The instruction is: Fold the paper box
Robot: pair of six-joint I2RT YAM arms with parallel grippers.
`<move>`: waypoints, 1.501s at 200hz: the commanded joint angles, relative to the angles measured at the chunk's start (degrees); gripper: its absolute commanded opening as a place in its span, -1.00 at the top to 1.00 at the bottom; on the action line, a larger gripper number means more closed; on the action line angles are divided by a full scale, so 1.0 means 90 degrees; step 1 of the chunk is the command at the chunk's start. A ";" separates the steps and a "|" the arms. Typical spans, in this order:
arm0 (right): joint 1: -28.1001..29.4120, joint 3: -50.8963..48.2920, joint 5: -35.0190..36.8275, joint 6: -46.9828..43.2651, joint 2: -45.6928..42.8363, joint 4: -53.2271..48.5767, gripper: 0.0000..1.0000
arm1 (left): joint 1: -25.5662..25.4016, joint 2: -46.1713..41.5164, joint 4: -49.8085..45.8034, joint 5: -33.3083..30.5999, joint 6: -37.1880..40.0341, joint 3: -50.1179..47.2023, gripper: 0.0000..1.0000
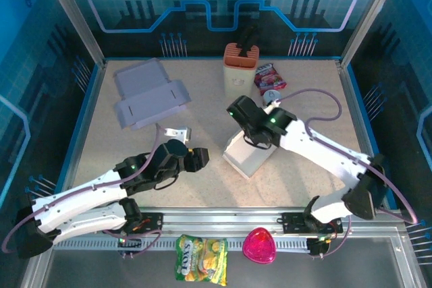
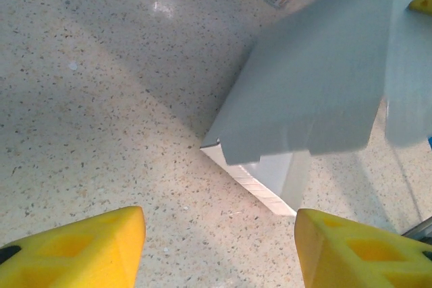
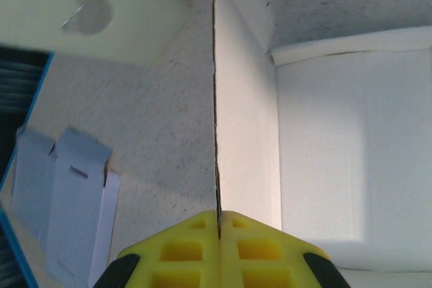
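The white paper box stands partly folded in the middle of the table. My right gripper reaches down onto it from the right. In the right wrist view that gripper is shut on the thin edge of an upright box wall, with the box's inside to the right. My left gripper is held up just left of the box. It is open, its yellow fingers wide apart over bare table, and the box lies ahead of them, a flap overhanging its near corner.
Flat unfolded paper boxes lie at the back left. An orange container, a snack packet and a small cup stand behind the box. A small white piece is mounted on the left arm. A snack bag and a pink object sit on the front rail.
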 commanded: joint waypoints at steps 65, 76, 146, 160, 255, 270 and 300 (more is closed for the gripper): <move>-0.0056 0.0789 0.0295 0.2632 0.0873 -0.1500 0.56 | -0.0021 0.0543 0.0075 0.0334 0.0598 -0.0162 -0.23; -0.0053 0.0675 0.0376 0.2351 0.0772 -0.1290 0.44 | -0.0024 0.0654 0.0141 0.0389 0.0701 -0.0128 -0.25; -0.1184 -0.1413 -0.0941 -0.3595 -0.1237 0.2961 0.01 | -0.0318 0.1309 0.0522 0.0625 0.1227 0.0264 -0.30; -0.1756 -0.1782 -0.2039 -0.4676 -0.1691 0.3491 -0.01 | -0.0401 0.1413 0.0595 0.0541 0.1312 0.0335 -0.31; -0.3985 -0.1953 -0.5496 -0.8096 -0.2748 0.2119 -0.10 | -0.0514 0.2852 0.0058 -0.0166 0.1784 0.1675 -0.14; -0.4047 -0.2081 -0.5617 -0.8132 -0.2838 0.2132 -0.10 | -0.0510 0.3032 -0.0029 -0.0247 0.1852 0.1841 -0.07; -0.4062 -0.2278 -0.5743 -0.8104 -0.2978 0.2221 -0.09 | -0.0510 0.3288 -0.0162 -0.0332 0.1904 0.2049 0.18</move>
